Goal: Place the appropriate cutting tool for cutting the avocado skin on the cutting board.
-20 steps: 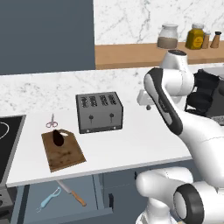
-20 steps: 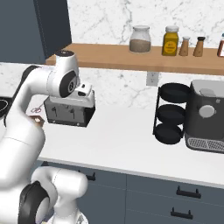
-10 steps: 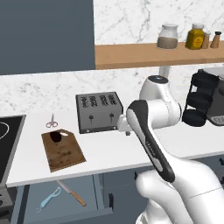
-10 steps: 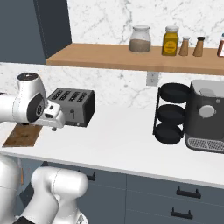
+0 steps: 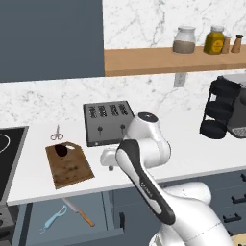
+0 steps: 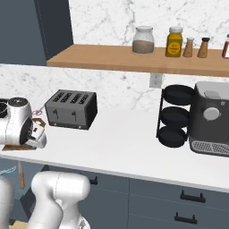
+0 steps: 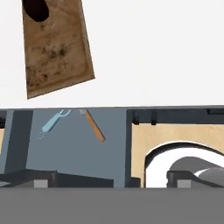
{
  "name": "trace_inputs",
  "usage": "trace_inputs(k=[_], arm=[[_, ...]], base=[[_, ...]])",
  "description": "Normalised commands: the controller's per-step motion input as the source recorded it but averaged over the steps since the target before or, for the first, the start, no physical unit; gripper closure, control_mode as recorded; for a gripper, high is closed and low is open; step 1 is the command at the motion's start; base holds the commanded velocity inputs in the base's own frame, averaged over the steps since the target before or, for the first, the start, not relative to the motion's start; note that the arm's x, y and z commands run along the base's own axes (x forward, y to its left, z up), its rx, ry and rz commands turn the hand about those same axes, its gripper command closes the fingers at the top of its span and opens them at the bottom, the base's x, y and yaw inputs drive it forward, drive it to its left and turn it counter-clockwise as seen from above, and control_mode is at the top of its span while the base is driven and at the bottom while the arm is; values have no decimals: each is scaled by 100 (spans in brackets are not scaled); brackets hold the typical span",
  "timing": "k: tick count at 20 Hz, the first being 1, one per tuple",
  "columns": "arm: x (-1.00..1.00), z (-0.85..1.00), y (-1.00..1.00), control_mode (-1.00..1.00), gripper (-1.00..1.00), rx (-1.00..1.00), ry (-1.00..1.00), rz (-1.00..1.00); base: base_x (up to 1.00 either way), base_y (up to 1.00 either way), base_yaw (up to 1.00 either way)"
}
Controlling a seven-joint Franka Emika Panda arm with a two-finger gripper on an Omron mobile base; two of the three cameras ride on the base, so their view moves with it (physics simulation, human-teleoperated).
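Observation:
The cutting tool, a knife (image 7: 93, 124) with a brown handle and grey blade, lies in an open drawer (image 7: 70, 151) under the counter, next to a light blue peeler (image 7: 52, 123). In the left base view the knife (image 5: 78, 212) lies below the counter's front edge. The dark brown cutting board (image 5: 69, 166) lies on the counter with the dark avocado (image 5: 61, 150) on its far end; the hand view shows the board (image 7: 57, 52) and avocado (image 7: 36, 8) too. My gripper (image 5: 109, 163) hangs right of the board, pointing down and open, with nothing between its fingers (image 7: 111, 179).
A dark toaster (image 5: 108, 122) stands behind the gripper, and small pink scissors (image 5: 57, 134) lie behind the board. A stove (image 5: 7, 149) is at far left. A black rack (image 6: 174, 116) and a coffee machine (image 6: 212, 118) stand at the right. A shelf (image 6: 134, 60) holds jars.
The arm has swung from high at the right down and left, past the toaster, to the counter's front beside the board.

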Motion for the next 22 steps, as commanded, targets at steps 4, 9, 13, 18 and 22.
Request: trace_inputs(k=[4,9,13,18,22], arm=[[0,-79,73,-100,-100,15,5,0],[0,-53,65,-100,-100,6,0,0],[0,-31,55,-100,-100,-1,1,0],[11,-25,46,-100,-100,-3,6,0],[27,-23,39,-100,-100,0,10,0]], base=[[0,0,0],[0,0,0],[0,0,0],[0,0,0],[0,0,0]])
